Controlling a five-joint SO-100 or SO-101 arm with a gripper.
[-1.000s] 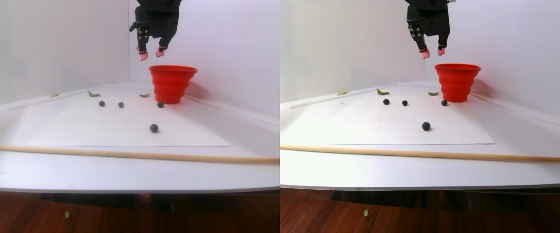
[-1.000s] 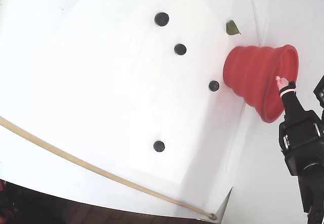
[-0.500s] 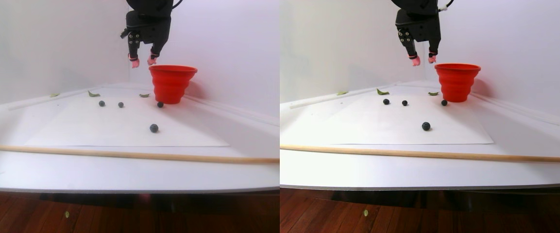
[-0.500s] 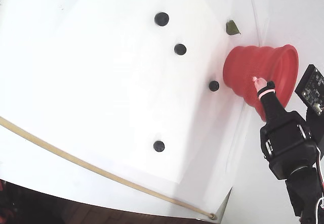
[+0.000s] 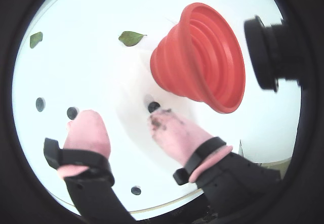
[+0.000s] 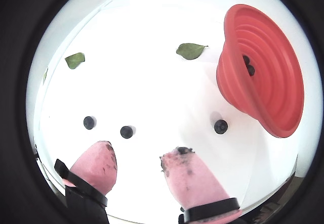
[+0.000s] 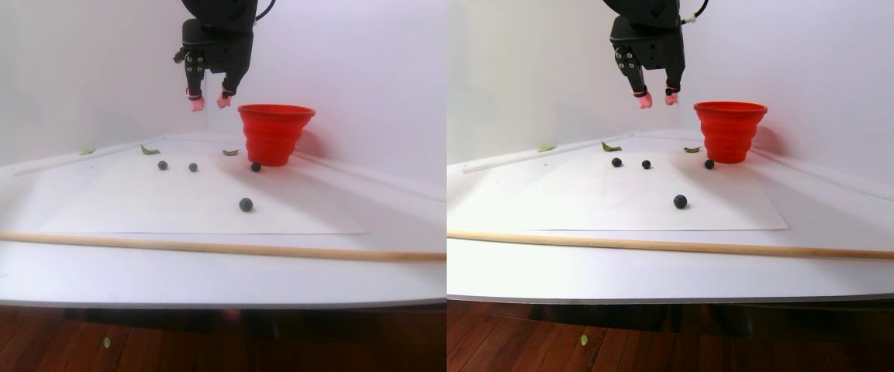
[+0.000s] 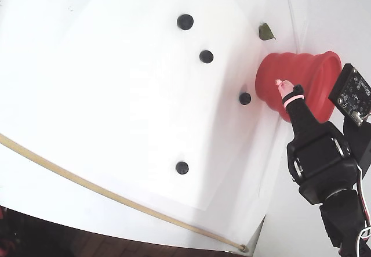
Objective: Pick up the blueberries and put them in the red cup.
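Blueberries (image 6: pixel 126 132) lie loose on the white sheet (image 8: pixel 116 94) below my gripper (image 6: pixel 139 166), which hangs high with its pink pads apart and nothing between them. One berry (image 6: pixel 220 127) sits just beside the foot of the cup (image 6: pixel 268 72), off to my right in a wrist view; two dark ones show inside that cup. Small, round and smooth, berries may roll away if a pad nudges one. Nearest the ribbed, flared red wall, I risk bumping the cup.

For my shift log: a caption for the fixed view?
Open gripper hanging beside the red cup, four blueberries left on the white sheet.
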